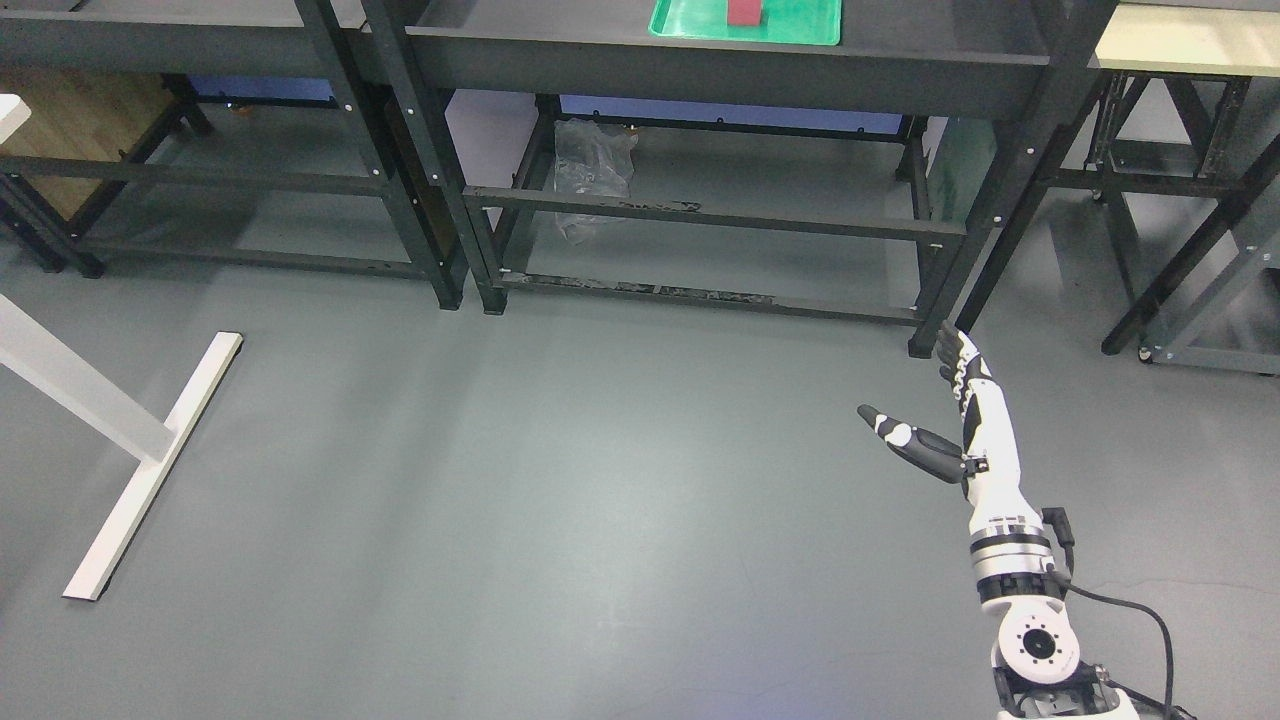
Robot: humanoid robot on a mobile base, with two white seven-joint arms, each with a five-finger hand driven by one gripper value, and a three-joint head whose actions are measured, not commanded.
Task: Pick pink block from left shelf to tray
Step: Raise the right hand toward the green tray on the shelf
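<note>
The pink block (pixel 744 11) lies in the green tray (pixel 800 30), toward the tray's front and cut by the top edge of the head view; it looks more dark pink to red. The tray sits on the top level of the dark metal shelf (pixel 720 75) in the middle of the view, with another dark shelf (pixel 180 50) just to its left and a frame with a pale top (pixel 1190 40) at the far right. The right robot hand (pixel 945 400) hangs over the grey floor (pixel 550 500), well below and in front of the tray, its arm rising from the lower right corner with a black cable (pixel 1140 610) looping off the wrist. Its fingers are spread and straight, thumb held out to the left, and it holds nothing. A crumpled clear plastic bag (pixel 590 175) lies under the middle shelf, behind the low crossbar. A white leg and foot of a bench (pixel 150 470) reach in from the left. No brand, label or writing can be read anywhere.
</note>
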